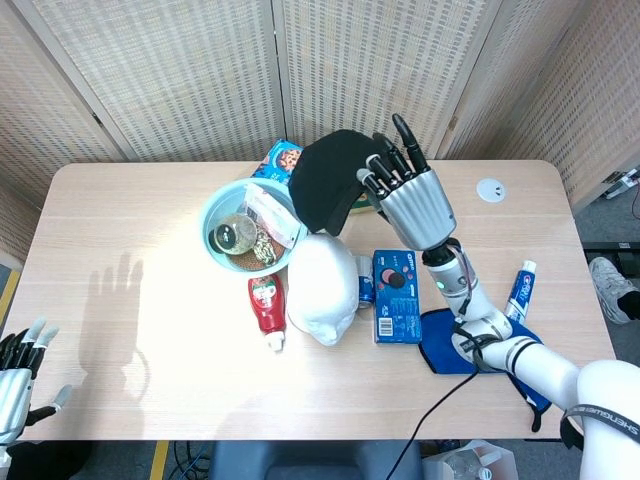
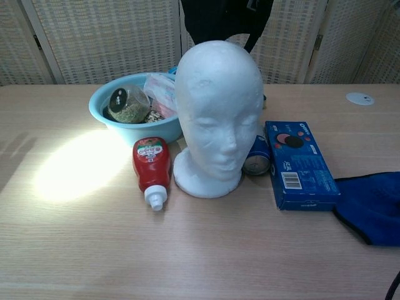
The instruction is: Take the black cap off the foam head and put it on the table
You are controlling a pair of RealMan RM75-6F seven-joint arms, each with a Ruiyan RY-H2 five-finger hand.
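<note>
My right hand (image 1: 408, 196) holds the black cap (image 1: 328, 181) up in the air, above and behind the white foam head (image 1: 323, 288). In the chest view the cap (image 2: 225, 20) hangs at the top edge, clear of the bare foam head (image 2: 219, 115), which stands upright on the table (image 1: 130, 250). My left hand (image 1: 18, 375) shows at the lower left corner of the head view, fingers spread and holding nothing.
A light blue bowl (image 1: 216, 214) with a jar and packets stands left of the head. A red ketchup bottle (image 1: 266, 311) lies in front of it. A blue cookie box (image 1: 397, 296), a can, blue cloth (image 1: 470, 343) and toothpaste (image 1: 520, 290) lie to the right.
</note>
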